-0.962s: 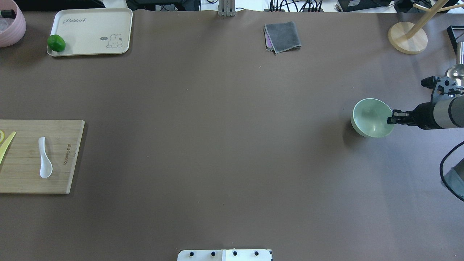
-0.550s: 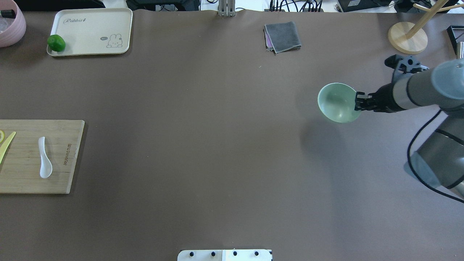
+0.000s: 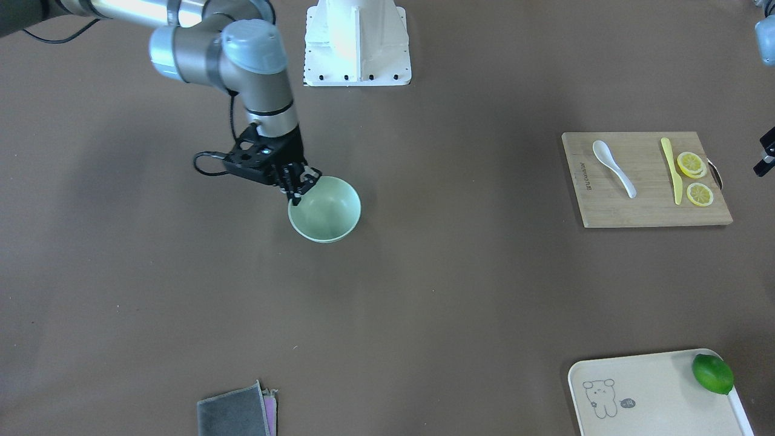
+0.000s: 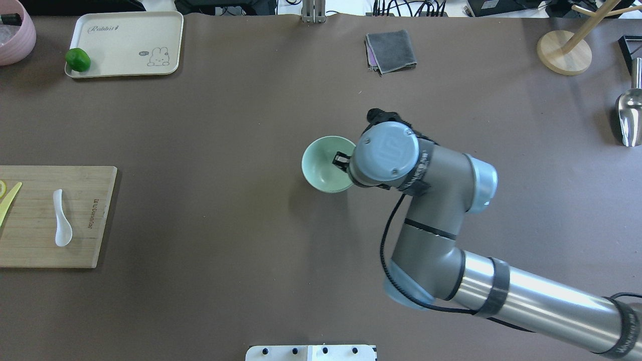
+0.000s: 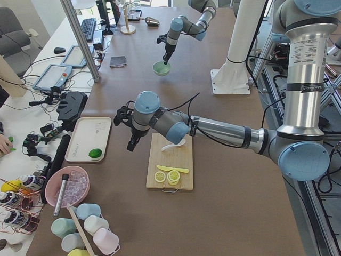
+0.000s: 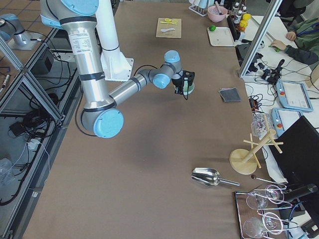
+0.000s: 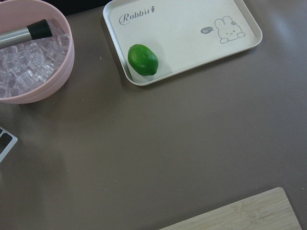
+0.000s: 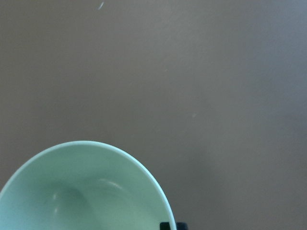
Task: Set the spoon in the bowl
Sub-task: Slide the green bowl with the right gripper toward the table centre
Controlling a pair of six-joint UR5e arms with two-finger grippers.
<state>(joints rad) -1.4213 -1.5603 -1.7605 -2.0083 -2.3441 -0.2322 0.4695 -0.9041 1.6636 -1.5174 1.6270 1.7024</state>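
Note:
The mint-green bowl (image 4: 323, 165) is near the middle of the table, also in the front view (image 3: 327, 212) and the right wrist view (image 8: 86, 191). My right gripper (image 4: 342, 161) is shut on the bowl's rim on its right side, on its left side in the front view (image 3: 298, 186). The bowl is lifted off the table. The white spoon (image 4: 61, 220) lies on the wooden cutting board (image 4: 88, 235) at the far left, at the right in the front view (image 3: 613, 159). My left gripper (image 5: 131, 143) hovers left of the board; I cannot tell if it is open.
A yellow knife (image 3: 671, 169) and lemon slices (image 3: 691, 163) lie on the board. A cream tray (image 4: 125, 35) with a lime (image 4: 77, 59) and a pink ice bowl (image 7: 33, 62) stand far left. A grey cloth (image 4: 391, 50), wooden stand (image 4: 564, 52) and metal scoop (image 4: 629, 113) lie farther right.
My right arm has carried the bowl from the table's right side leftward to near the middle. The spoon and board have not moved.

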